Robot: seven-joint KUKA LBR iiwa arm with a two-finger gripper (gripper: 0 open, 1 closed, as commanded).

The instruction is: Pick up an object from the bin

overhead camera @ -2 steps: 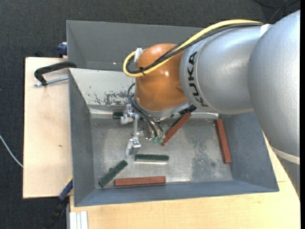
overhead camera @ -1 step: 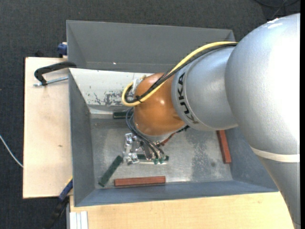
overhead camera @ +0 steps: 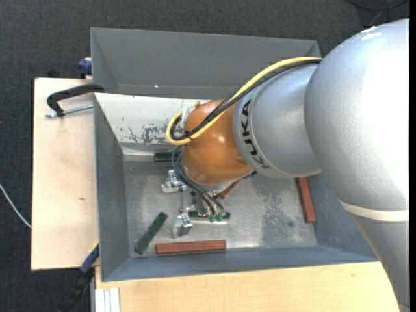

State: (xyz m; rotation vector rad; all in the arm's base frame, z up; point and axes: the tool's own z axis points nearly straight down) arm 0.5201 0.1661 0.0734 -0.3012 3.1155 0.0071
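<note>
My gripper [overhead camera: 178, 203] hangs low over the middle of the bin floor, below the orange wrist cover. Its two metal fingertips [overhead camera: 172, 184] stand apart, so it is open, and bare bin floor shows between them. A dark green flat bar [overhead camera: 151, 233] lies slanted just left of and in front of the nearer fingertip. A reddish-brown bar [overhead camera: 190, 246] lies along the front wall, right below the gripper. A small dark piece [overhead camera: 162, 155] lies by the back wall, partly hidden behind the wrist.
Another reddish-brown bar [overhead camera: 305, 200] leans along the right wall of the bin. The large arm covers the right and back right of the bin.
</note>
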